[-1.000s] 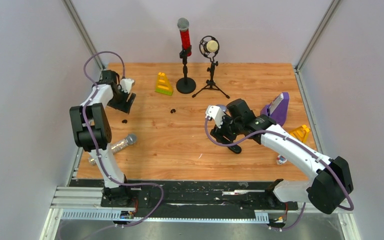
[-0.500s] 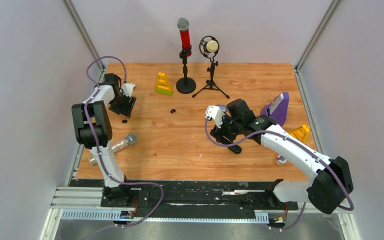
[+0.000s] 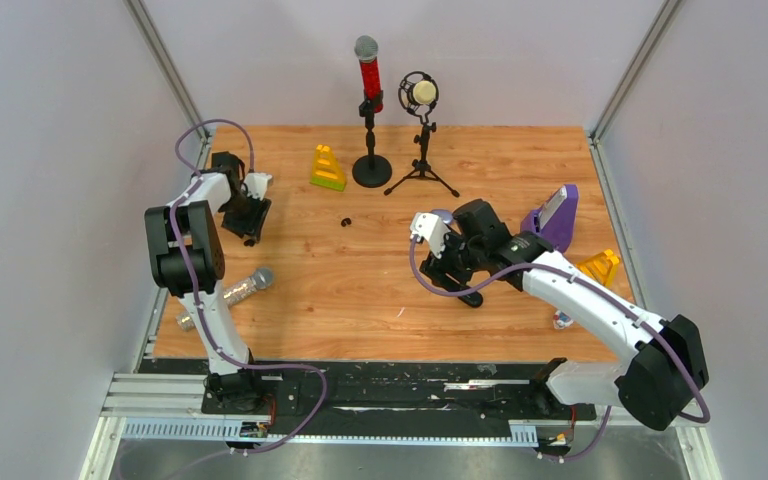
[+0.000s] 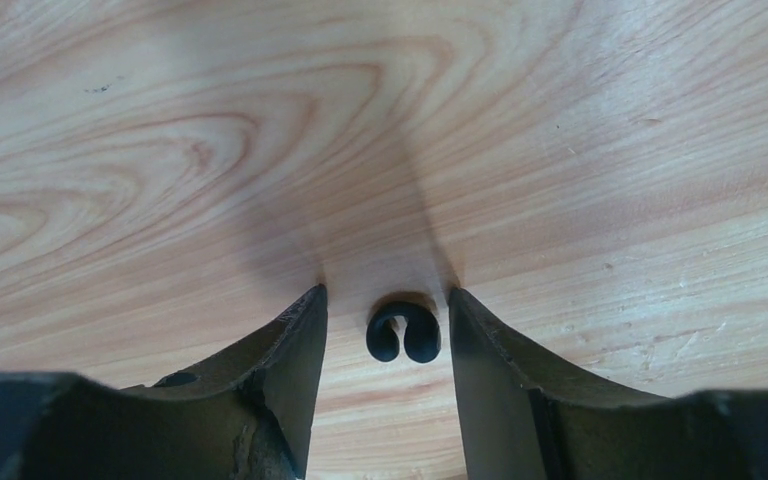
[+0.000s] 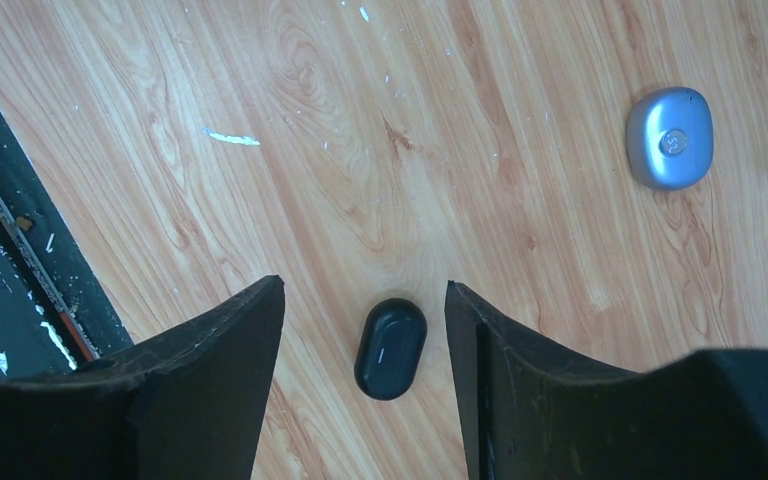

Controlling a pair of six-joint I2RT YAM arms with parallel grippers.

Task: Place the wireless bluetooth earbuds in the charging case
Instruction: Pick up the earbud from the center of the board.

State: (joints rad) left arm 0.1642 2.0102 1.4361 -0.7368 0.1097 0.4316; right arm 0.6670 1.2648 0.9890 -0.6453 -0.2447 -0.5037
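Black earbud (image 4: 403, 332): a single C-shaped clip, flat on the wood table (image 3: 360, 290), far-left area. L gripper (image 4: 386, 292) is down over it with its jaws part open and a finger on each side. I see bare wood on both sides of the earbud, so no contact. The earbud lies nearer one finger than the other.

Black charging case (image 5: 391, 348): oval, lid shut, flat on the table right of centre, toward the near edge. R gripper (image 5: 365, 283) hovers well above it, jaws part open and not touching it.

Silver-blue case (image 5: 669, 137): also shut, well apart from the black one.

Another small black item (image 3: 345, 222) lies mid-table, too small to ID.

Far edge: red mic on stand (image 3: 368, 75) and round mic on tripod (image 3: 420, 93). Silver mic (image 3: 245, 285) lies near left.
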